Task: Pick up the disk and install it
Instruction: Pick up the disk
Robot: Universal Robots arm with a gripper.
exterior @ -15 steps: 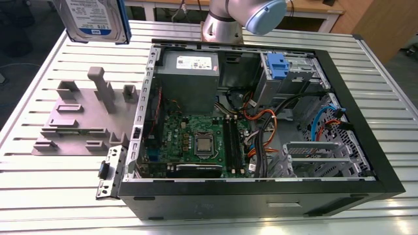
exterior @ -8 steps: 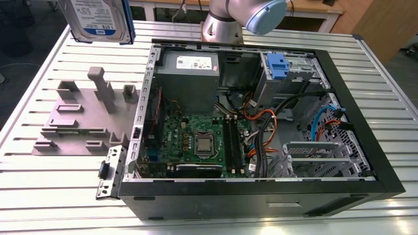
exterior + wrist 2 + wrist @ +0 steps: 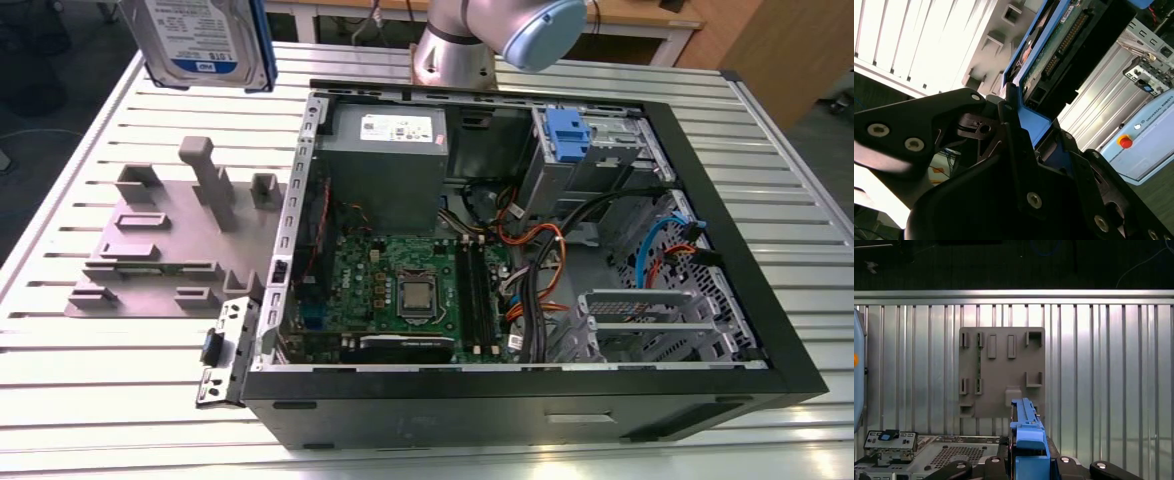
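Disk (image 3: 200, 35) is rigid, dense and shock-sensitive. Hold it by its edges, never its flat faces. Gripper (image 3: 1026, 461) is clamped on its blue-framed edge.

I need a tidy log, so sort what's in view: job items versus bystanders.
Job: disk, clamped in the gripper; open computer case.
Lying about: grey fixture plate on the table; power supply and blue caddy, fixed inside the case.

Disk (image 3: 200, 40) w/ blue plastic frame; table (image 3: 120, 375) ribbed shiny metal
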